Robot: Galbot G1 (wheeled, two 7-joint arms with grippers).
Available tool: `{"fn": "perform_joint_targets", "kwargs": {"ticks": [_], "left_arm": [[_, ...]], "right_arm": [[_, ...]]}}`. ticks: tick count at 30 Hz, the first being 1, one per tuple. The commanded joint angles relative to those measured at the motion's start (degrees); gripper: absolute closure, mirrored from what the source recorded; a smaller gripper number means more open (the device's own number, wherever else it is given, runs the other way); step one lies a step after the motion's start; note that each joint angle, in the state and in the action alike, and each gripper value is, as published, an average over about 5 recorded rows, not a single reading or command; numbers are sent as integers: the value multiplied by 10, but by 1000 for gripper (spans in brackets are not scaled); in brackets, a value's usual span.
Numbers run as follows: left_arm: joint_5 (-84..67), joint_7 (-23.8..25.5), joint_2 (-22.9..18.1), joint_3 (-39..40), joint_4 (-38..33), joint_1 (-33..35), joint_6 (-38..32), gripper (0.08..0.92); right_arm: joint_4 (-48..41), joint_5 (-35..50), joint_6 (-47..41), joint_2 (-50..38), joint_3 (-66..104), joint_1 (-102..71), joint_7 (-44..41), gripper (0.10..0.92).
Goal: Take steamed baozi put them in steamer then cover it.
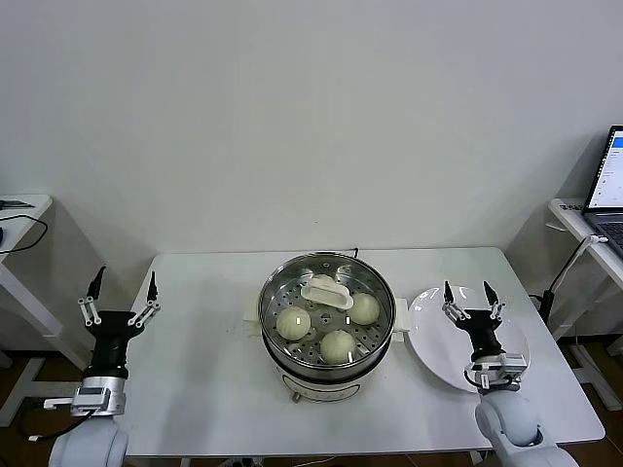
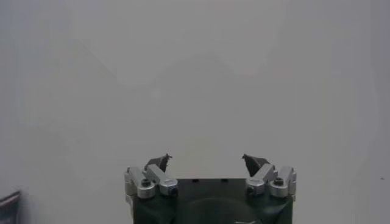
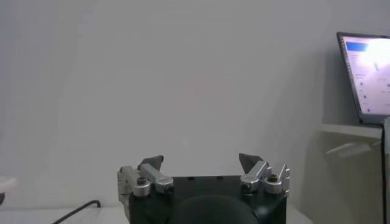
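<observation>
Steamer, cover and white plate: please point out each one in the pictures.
steamer (image 1: 275,297), head view, on its steel rim.
cover (image 1: 327,292), head view, on its cream handle.
white plate (image 1: 428,336), head view, on its bare surface.

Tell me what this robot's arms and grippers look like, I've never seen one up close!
Both arms look alike. Each ends in a rounded white shell, then a silver metal ring, then a black cylindrical wrist. The left gripper and the right gripper each have two thin silver metal fingers with dark pointed tips, joined by small bolted silver links on a black block. A black cable runs beside the left arm's base.
</observation>
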Motion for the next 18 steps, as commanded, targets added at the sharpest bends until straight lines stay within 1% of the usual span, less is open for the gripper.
{"fn": "perform_joint_targets", "kwargs": {"ticks": [1,18], "left_arm": [[-41,15,-25,-33,16,27,-45,177],[-26,16,-31,-27,10,39,-43,177]], "right_arm": [[7,6,5,-3,5,-13,-6,203],[15,0,-28,-2,8,-17,-1,203]]}}
